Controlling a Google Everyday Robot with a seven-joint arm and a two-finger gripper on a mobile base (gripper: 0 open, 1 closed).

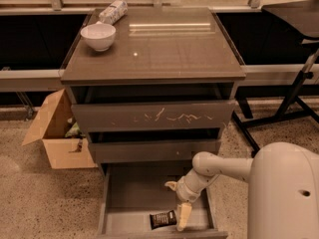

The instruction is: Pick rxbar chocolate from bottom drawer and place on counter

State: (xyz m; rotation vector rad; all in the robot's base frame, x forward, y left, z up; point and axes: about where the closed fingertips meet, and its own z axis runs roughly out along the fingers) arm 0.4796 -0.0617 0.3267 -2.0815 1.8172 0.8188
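The bottom drawer is pulled open below the cabinet. The rxbar chocolate, a small dark bar, lies flat on the drawer floor near the front edge. My gripper reaches down into the drawer from the right, just right of the bar. It is open, with one tan finger beside the bar's right end and the other held higher. It holds nothing. The counter is the glossy top of the cabinet.
A white bowl and a white-and-grey packet sit at the counter's back left. The scratched drawer front and a middle drawer are above the open one. A cardboard box stands on the floor at left; black stand legs are at right.
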